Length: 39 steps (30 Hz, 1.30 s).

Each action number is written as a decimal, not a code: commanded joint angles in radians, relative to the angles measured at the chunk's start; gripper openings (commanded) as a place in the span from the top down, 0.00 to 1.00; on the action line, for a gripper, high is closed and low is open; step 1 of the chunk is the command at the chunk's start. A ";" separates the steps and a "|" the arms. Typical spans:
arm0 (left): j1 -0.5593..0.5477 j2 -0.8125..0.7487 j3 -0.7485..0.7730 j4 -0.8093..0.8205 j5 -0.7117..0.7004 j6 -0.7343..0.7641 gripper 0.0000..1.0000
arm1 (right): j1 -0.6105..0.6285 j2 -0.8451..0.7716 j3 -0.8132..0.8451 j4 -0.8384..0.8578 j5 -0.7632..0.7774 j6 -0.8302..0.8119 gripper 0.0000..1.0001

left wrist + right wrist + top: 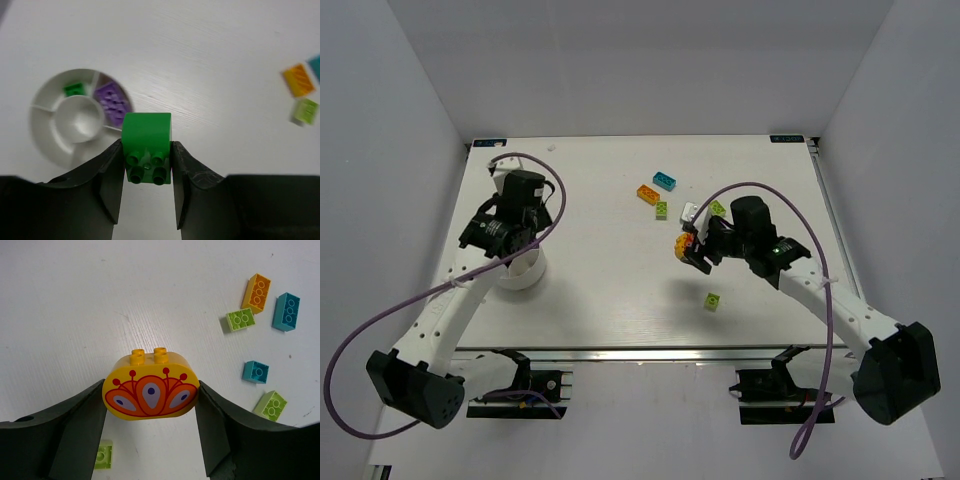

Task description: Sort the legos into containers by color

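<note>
Your left end effector [147,167] is pinching a dark green plastic brick with a rounded top [146,131]. One finger presses each side, and the four studs point toward the wrist camera. In that view the brick sits over the edge of the small round white bowl [44,134], which has a round middle well ringed by wedge compartments. A small green studded brick [75,89] lies in one wedge, and a purple studded brick [114,103] lies in the wedge right beside it. From above, the bowl stands on the left side of the white worktop [600,300], mostly hidden under your left arm.

Your right end effector [150,407] is clamped on a yellow plastic brick with rounded ends and a red-and-orange printed pattern [150,392]. It is held clear of the worktop on the right side, well apart from the bowl.

The loose pieces lie beyond the right end effector:
- an orange brick [257,291] just beside a long cyan brick [286,311]
- a lime green brick [240,319] near those two
- a short cyan brick [255,371]
- a second lime green brick [270,405]

One more lime green brick [713,300] lies alone on the near side, below the right end effector in the top view.
</note>
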State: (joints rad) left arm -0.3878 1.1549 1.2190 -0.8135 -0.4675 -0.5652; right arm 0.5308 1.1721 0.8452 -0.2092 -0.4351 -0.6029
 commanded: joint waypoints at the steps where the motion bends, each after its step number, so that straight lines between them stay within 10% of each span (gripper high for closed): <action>1: 0.032 -0.001 0.020 -0.162 -0.299 -0.024 1.00 | -0.008 -0.049 -0.020 0.045 -0.045 0.020 1.00; 15: 0.271 0.167 -0.021 0.020 -0.459 0.034 1.00 | -0.006 -0.092 -0.037 0.031 -0.112 0.022 1.00; 39: 0.426 0.362 -0.055 0.152 -0.181 0.114 1.00 | -0.006 -0.072 -0.031 -0.001 -0.163 0.006 1.00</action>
State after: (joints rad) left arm 0.0296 1.5139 1.1755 -0.6762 -0.6689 -0.4740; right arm 0.5293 1.1030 0.8059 -0.2127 -0.5659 -0.5869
